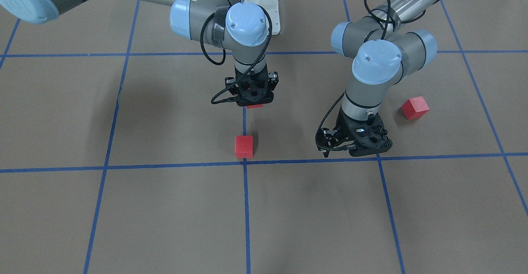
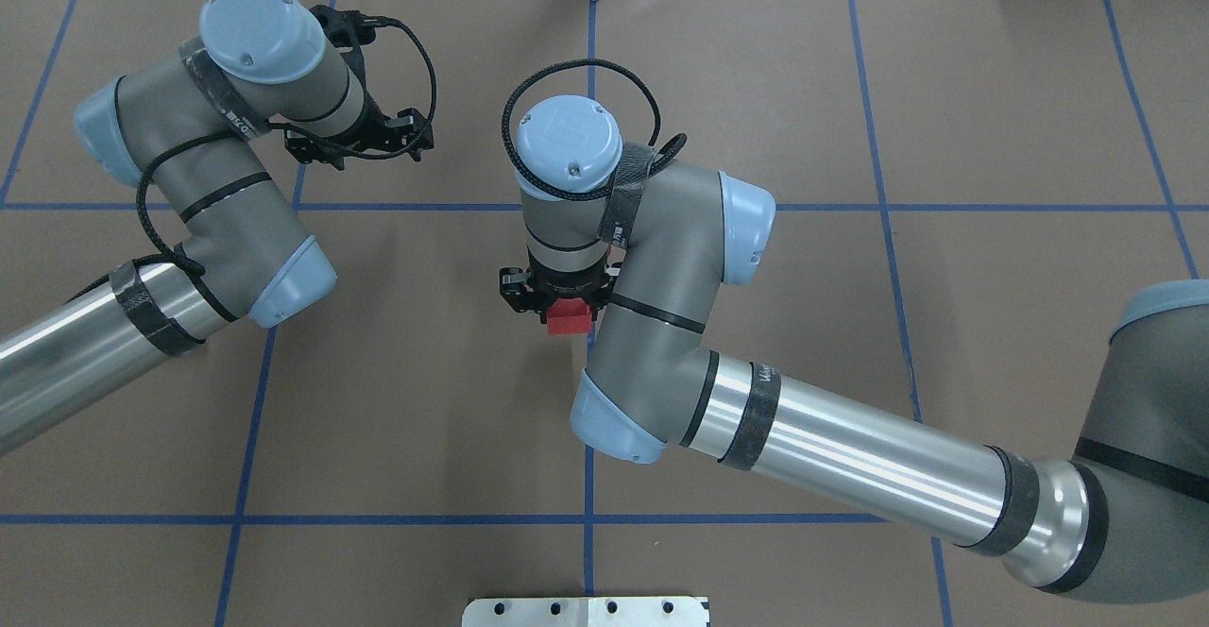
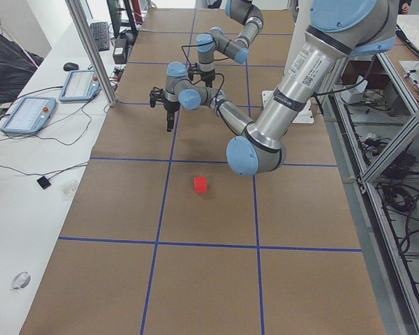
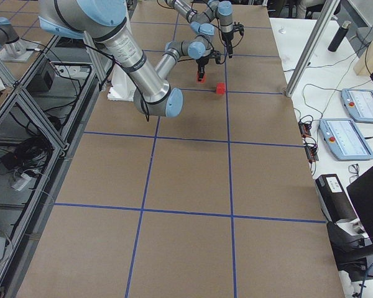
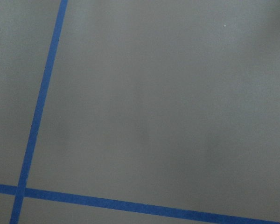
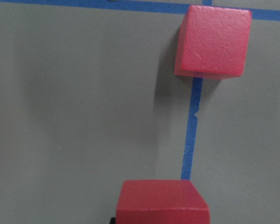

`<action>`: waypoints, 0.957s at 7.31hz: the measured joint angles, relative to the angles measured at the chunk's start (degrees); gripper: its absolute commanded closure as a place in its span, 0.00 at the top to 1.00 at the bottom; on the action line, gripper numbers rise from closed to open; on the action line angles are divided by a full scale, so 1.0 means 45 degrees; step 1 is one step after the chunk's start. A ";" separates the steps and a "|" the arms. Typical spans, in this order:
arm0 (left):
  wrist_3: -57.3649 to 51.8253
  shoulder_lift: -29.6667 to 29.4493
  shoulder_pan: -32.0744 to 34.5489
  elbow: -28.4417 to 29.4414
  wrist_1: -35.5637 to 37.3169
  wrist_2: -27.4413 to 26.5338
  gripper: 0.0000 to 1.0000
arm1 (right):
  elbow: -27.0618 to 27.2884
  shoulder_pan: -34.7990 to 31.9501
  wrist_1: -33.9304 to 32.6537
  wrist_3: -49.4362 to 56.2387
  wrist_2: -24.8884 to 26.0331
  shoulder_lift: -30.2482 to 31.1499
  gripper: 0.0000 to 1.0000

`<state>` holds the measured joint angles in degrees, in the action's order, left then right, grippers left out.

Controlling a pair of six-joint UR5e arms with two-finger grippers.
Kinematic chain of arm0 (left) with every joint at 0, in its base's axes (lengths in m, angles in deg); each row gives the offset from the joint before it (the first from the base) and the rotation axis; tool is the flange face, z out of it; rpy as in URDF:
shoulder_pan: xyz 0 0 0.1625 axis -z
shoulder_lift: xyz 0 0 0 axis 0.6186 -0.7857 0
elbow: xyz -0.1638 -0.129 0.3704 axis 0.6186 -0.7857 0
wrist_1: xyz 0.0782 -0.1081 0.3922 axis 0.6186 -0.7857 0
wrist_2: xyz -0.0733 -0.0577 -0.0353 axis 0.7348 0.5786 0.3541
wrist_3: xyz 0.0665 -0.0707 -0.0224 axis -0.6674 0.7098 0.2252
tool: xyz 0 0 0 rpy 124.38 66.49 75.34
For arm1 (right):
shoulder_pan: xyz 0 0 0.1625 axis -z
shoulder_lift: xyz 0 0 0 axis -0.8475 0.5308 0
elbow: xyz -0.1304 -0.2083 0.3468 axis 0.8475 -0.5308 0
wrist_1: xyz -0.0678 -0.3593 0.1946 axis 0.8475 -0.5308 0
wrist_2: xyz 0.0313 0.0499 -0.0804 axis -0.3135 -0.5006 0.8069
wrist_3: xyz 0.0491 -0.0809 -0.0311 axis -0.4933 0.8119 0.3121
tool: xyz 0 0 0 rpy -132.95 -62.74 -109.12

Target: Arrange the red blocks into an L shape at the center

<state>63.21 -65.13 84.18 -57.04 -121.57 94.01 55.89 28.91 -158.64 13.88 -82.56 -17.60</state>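
Observation:
My right gripper [image 1: 254, 102] is shut on a red block [image 1: 255, 106], held low over the vertical blue line on the robot's side of the center crossing [image 1: 244, 162]. A second red block [image 1: 244, 146] sits on the paper just beside that crossing; in the right wrist view it [image 6: 213, 41] lies ahead of the held block [image 6: 161, 201]. The third red block [image 1: 415, 107] lies alone near my left arm. My left gripper [image 1: 354, 146] is open and empty, low over the paper near the neighbouring crossing. In the overhead view only the held block [image 2: 570, 317] shows.
The brown paper [image 1: 165, 208] carries a grid of blue tape lines. The left wrist view shows only bare paper and a tape crossing [image 5: 19, 190]. Operator tablets [image 3: 28, 114] and cables lie on the white bench beyond the table's far edge.

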 measured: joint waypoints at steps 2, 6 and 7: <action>0.0033 -0.0017 0.0080 0.0105 -0.0096 0.0013 1.00 | -0.0186 -0.0117 0.0087 -0.0284 0.0004 0.0019 0.00; -0.0186 0.0000 0.0374 0.0087 -0.0105 0.0113 0.99 | -0.0808 -0.0367 0.0646 -0.0816 0.0059 0.0023 0.00; -0.0774 0.0199 0.0662 -0.0013 -0.0100 0.0382 0.99 | -0.1068 -0.0410 0.0993 -0.0920 0.0073 0.0007 0.00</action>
<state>59.73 -64.24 87.16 -57.10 -122.03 95.73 51.09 27.06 -154.17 9.73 -82.23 -17.57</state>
